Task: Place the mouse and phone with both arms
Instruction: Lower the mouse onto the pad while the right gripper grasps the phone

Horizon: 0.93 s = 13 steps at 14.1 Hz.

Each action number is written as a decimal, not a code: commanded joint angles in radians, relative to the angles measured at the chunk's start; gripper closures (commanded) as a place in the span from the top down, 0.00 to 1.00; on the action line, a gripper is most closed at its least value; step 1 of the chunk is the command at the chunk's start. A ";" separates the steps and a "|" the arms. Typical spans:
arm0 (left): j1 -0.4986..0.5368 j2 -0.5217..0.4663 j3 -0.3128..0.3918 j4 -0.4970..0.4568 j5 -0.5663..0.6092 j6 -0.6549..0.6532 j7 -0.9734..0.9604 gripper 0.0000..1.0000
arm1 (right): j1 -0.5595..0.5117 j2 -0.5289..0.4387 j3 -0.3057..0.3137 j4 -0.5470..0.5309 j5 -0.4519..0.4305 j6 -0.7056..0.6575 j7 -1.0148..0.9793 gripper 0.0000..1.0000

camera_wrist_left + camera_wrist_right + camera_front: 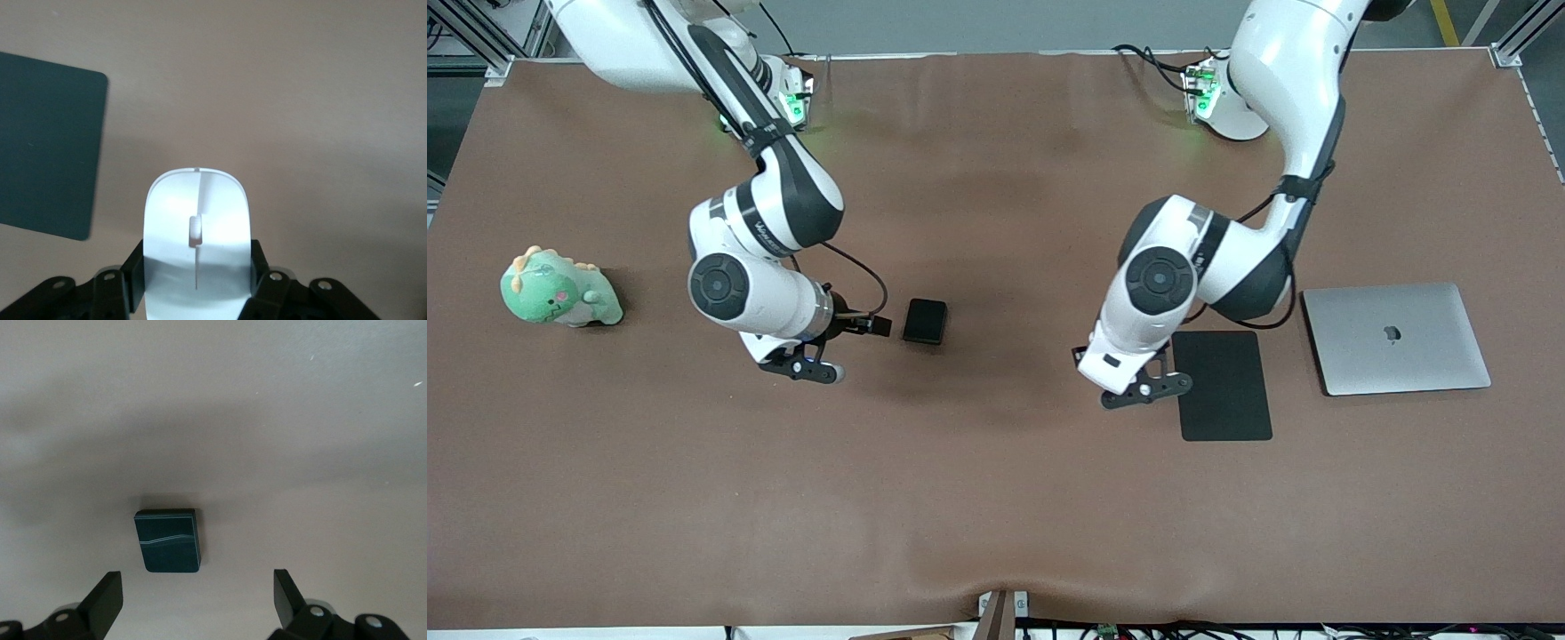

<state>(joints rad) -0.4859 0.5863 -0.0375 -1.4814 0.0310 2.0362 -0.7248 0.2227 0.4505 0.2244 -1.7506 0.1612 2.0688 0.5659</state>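
Note:
The white mouse (pixel 198 227) with its grey centre line sits between the black fingers of my left gripper (pixel 198 270), which is shut on its sides. It hangs over bare brown table beside the black mouse pad (pixel 47 143). In the front view the left arm's wrist (pixel 1138 347) hides the mouse. The small black phone (pixel 925 320) lies flat on the table. My right gripper (pixel 197 597) is open well above the table, with the phone (pixel 168 541) a little ahead of its fingertips and not between them.
The mouse pad (pixel 1223 384) lies next to a closed silver laptop (pixel 1396 338) toward the left arm's end. A green plush dinosaur (pixel 560 289) sits toward the right arm's end. Brown cloth covers the table.

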 commanded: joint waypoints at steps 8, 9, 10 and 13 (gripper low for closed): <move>0.205 -0.083 -0.010 -0.140 0.013 -0.004 0.454 0.00 | 0.122 0.143 0.004 -0.009 -0.147 0.169 0.223 1.00; 0.223 -0.083 -0.010 -0.149 0.013 -0.004 0.513 0.00 | 0.130 0.146 0.004 -0.027 -0.147 0.203 0.223 1.00; 0.227 -0.082 -0.009 -0.155 0.013 -0.001 0.554 0.00 | 0.132 0.146 0.004 -0.064 -0.147 0.259 0.223 1.00; 0.263 -0.079 -0.010 -0.189 0.013 0.027 0.623 0.00 | 0.141 0.169 0.006 -0.096 -0.160 0.335 0.223 1.00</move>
<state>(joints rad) -0.2374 0.5445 -0.0371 -1.6119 0.0310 2.0392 -0.1415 0.3539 0.6121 0.2276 -1.8252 0.0325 2.3692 0.7620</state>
